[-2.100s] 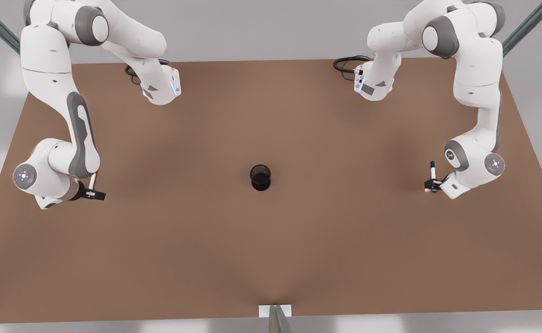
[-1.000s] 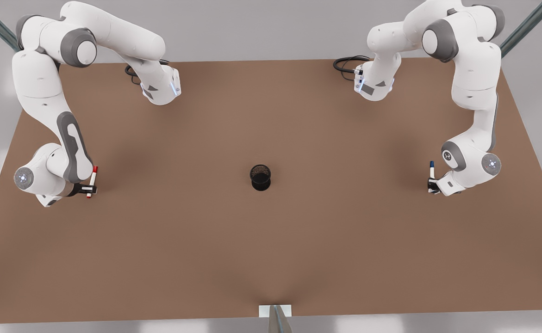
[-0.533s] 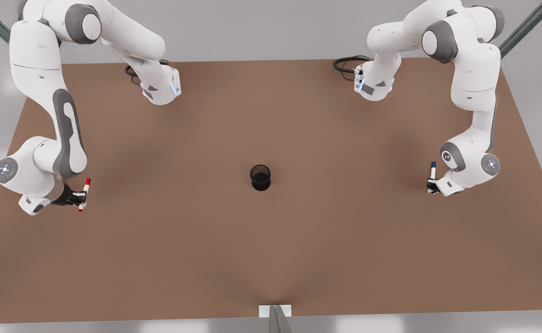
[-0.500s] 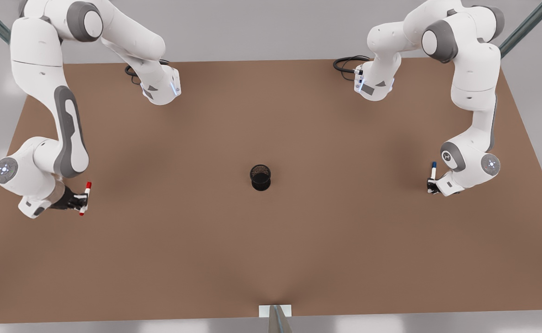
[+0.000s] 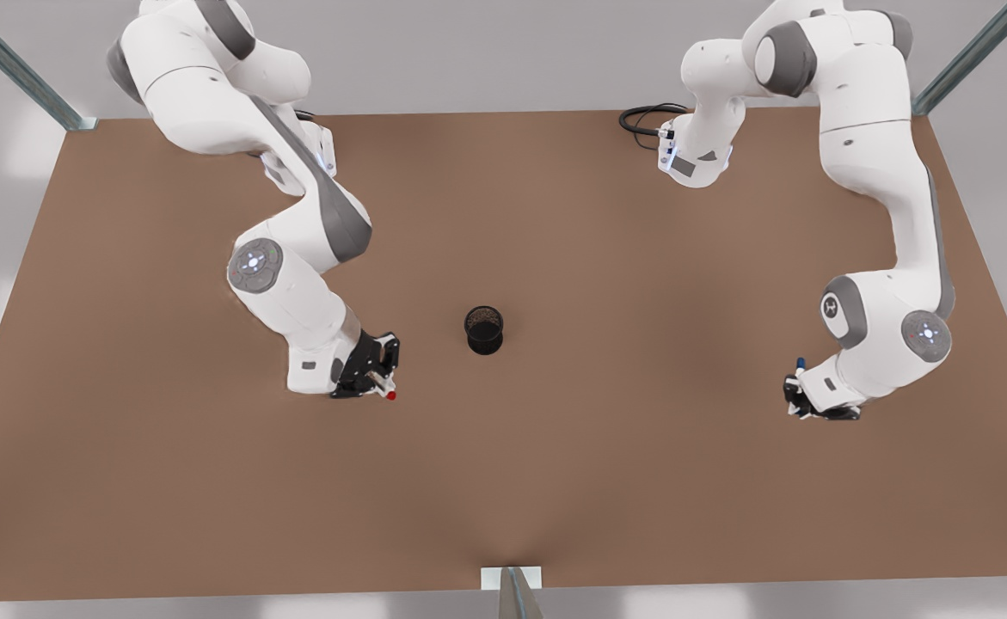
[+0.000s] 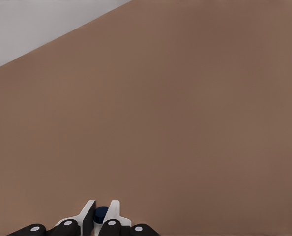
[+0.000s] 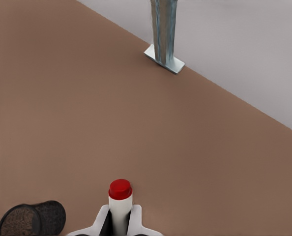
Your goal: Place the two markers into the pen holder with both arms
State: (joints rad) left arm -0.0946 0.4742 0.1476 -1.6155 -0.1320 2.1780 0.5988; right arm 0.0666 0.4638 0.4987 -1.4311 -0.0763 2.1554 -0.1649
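Note:
The black mesh pen holder (image 5: 484,330) stands mid-table and also appears in the right wrist view (image 7: 33,219). My right gripper (image 5: 378,378), on the front view's left, is shut on the red-tipped marker (image 5: 390,395), just left of the holder and a little nearer the front edge. In the right wrist view the red marker (image 7: 120,196) sticks out between the gripper (image 7: 120,217) fingers. My left gripper (image 5: 800,400), at the front view's right, is shut on the blue-tipped marker (image 5: 800,364). The left wrist view shows the blue marker (image 6: 101,214) pinched by the gripper (image 6: 101,210).
The brown table (image 5: 598,481) stretches wide around the holder. A metal post (image 5: 512,593) stands at the front edge, seen also as the post (image 7: 164,29) in the right wrist view. Black cables (image 5: 645,116) lie by the far arm base.
The right arm swung the red marker from the table's left side in toward the holder. The left gripper carried the blue marker slightly toward the front edge.

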